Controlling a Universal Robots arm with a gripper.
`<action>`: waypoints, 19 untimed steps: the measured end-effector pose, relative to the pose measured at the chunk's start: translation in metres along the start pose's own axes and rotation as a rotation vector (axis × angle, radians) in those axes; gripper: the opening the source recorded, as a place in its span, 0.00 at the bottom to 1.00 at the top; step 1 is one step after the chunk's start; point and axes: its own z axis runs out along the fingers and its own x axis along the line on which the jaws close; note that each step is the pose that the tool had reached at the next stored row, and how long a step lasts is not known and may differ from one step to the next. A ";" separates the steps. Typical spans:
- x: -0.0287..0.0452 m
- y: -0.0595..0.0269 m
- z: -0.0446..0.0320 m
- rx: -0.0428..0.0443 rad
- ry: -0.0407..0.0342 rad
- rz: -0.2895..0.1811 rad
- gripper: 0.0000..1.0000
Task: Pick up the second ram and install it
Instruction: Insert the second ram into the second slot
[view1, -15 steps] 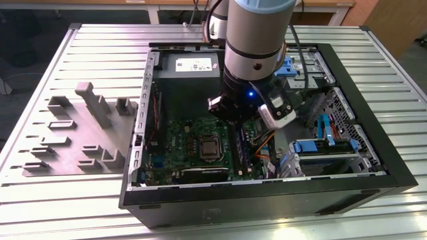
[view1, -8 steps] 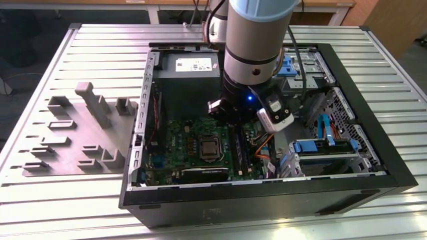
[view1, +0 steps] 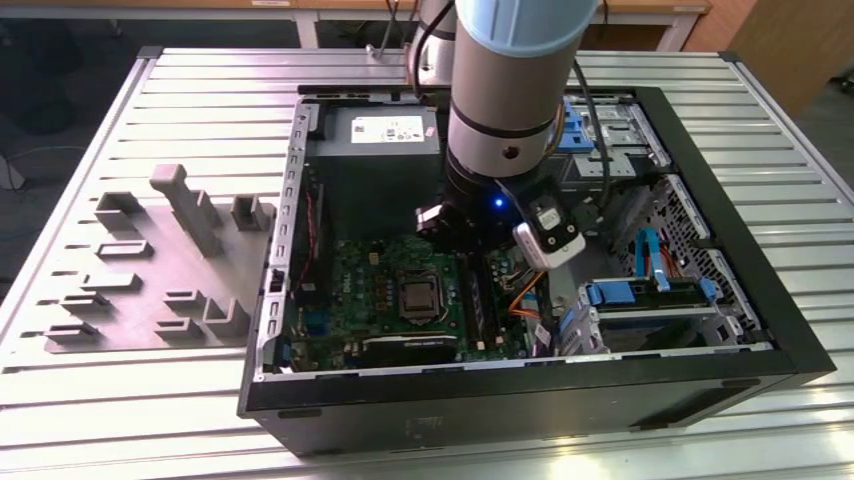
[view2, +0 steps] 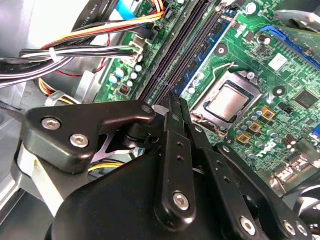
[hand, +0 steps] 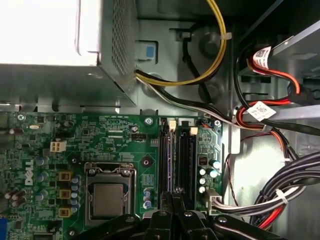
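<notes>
Gripper hovering over memory slots, jaws narrowed almost together; second ram standing in slot beside CPU socket. Advisable: pressing squarely, evenly along stick, avoiding tilting.

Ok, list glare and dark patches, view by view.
First wrist view: the power supply is blown out white. Second wrist view: the end effector is a near-black mass against the lit motherboard. Exterior view: a blue light glows on the arm.

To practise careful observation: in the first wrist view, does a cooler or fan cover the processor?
No, the processor lies uncovered, its metal lid showing, on the green motherboard.
</notes>
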 end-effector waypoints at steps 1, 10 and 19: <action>-0.0001 0.0000 0.0011 0.0000 0.0000 0.000 0.12; -0.0004 -0.0004 0.0077 0.0000 0.0000 0.000 0.12; -0.0004 -0.0010 0.0097 -0.0002 -0.0001 0.000 0.12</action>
